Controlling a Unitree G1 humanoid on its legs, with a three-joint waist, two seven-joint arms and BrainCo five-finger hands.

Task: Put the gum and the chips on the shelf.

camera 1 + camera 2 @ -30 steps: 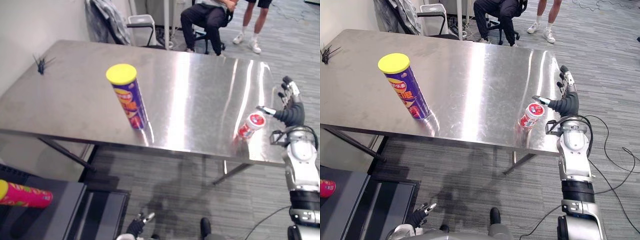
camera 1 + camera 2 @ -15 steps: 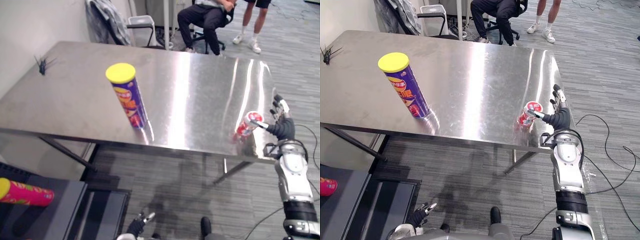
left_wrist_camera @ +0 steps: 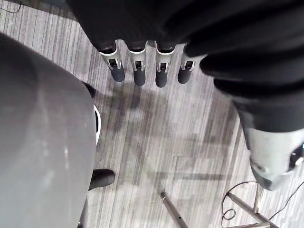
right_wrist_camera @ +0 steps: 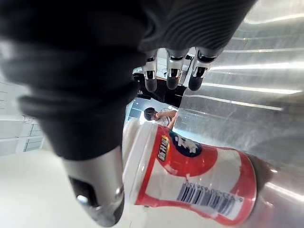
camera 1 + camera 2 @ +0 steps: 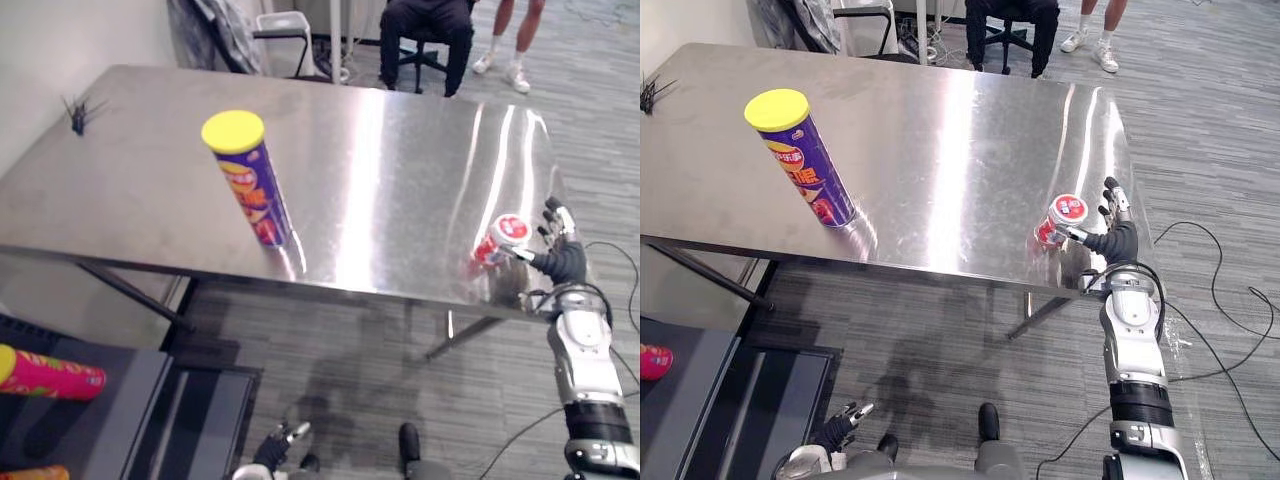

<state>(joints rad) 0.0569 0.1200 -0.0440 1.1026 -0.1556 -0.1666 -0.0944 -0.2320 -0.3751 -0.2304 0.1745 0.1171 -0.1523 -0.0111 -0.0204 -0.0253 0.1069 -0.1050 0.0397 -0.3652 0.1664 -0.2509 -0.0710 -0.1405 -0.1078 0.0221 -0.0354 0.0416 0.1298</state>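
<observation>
Your gum jar [image 5: 1062, 220] stands upright close to the front edge of the counter [image 5: 940, 130], near its right front corner. Your right robot hand [image 5: 1110, 238] is just beside it on the corner side. Its fingers [image 4: 167, 80] reach straight past the jar, its thumb [image 4: 97, 194] lies by the lidded end, and nothing is curled round the jar yet. You cannot tell whether the thumb actually touches the plastic. Judge the jar as light, stiff and smooth-walled with a glossy label, so it will likely slide or tip on the polished steel if you nudge it before closing. Take it round the middle of the body, below the lid, with the thumb opposite the fingers; a firm squeeze should not crush it. The chips can [image 5: 247, 180] stands upright well to the left, also near the front edge. It looks tall and light, probably a thin tube that dents under a hard grip, so hold it at mid-height. Your left robot hand [image 3: 138, 75] hangs low over the floor, fingers straight and holding nothing. The shelf [image 5: 120, 400] sits below the counter's left front corner, with a pink can [image 5: 55, 372] lying on it.
</observation>
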